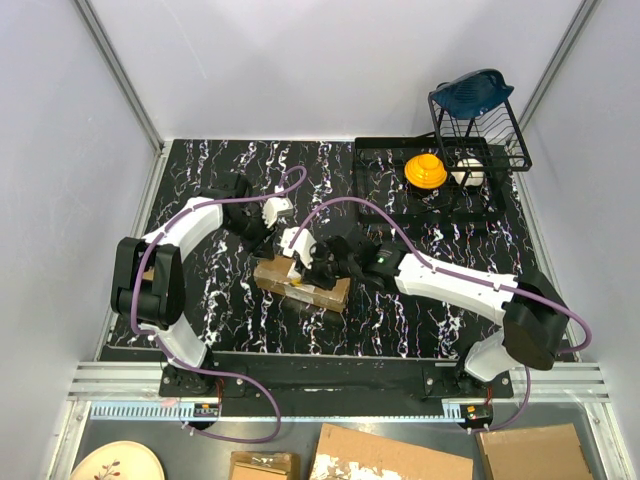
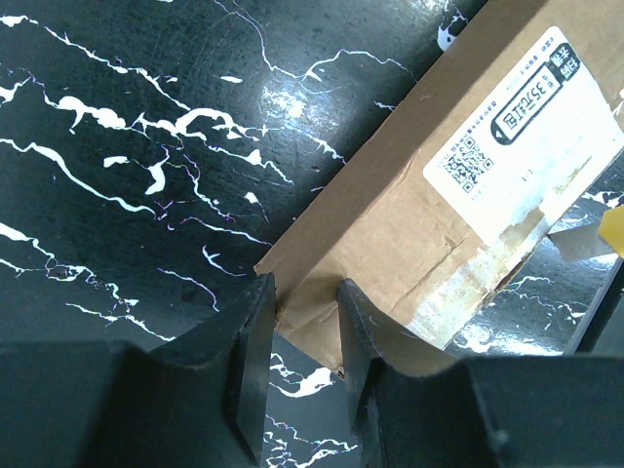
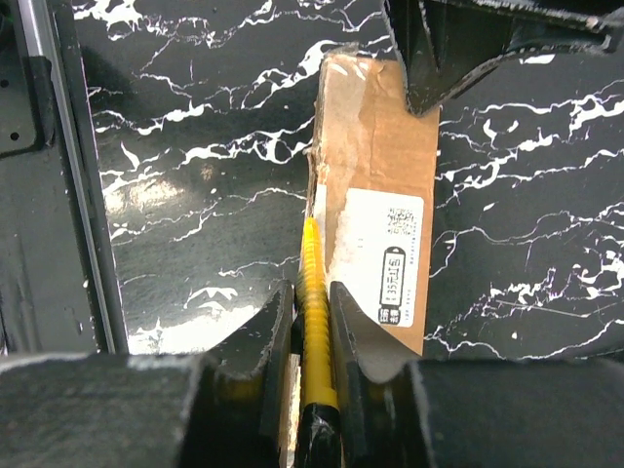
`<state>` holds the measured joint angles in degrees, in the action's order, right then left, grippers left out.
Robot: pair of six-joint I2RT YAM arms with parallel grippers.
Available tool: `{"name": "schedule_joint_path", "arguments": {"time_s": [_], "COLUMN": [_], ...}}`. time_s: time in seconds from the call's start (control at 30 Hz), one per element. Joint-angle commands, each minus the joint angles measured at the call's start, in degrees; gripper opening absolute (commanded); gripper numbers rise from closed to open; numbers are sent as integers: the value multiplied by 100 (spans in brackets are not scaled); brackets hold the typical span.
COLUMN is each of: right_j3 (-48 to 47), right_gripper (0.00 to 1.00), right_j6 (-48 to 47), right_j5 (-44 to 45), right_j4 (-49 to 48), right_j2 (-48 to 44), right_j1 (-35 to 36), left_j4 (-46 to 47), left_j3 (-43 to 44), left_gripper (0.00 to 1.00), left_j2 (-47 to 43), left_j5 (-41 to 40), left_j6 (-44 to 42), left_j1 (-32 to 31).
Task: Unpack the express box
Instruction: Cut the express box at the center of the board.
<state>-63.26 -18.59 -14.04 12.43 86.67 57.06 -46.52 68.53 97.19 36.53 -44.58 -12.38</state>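
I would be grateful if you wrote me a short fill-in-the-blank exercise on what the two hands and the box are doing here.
1. The right hand grips the utility knife, whose ribbed part is ____.
2. The shipping label on the express box is ____.
3. The left hand clamps the box at one ____.

Missing words: yellow; white; corner.
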Motion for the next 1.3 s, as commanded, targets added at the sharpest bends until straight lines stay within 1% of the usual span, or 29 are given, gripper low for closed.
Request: {"name": "schedule_joint_path", "arguments": {"time_s": [0.0,0.2,0.63,0.8,1.03,1.27], "right_j3": [-72,-221,-652,-819,-1021,-1144], "right_gripper": [0,0,0,0,0,0], "right_j6": [31,4,-22,-66,-259,-207], "right_j5": [51,51,332,227,86,-151], "right_j4": [585,770,1473,1071,463,304], "right_j2": [-203,-72,-1,-10,411,693], "right_j1": [60,51,42,42,42,34], "left_j4": [398,398,425,460,460,451], "left_j3": [-253,-314,-349,-367,-376,-402], "left_gripper": [33,32,32,32,32,32], "left_j2": [406,371,363,354,336,336], "left_j5": [-938,-920,-823,-771,-770,-788], "left_j6": [-359,-367,-429,-394,-394,-411], "left_j1": [-80,-98,-98,-98,-98,-89]}}
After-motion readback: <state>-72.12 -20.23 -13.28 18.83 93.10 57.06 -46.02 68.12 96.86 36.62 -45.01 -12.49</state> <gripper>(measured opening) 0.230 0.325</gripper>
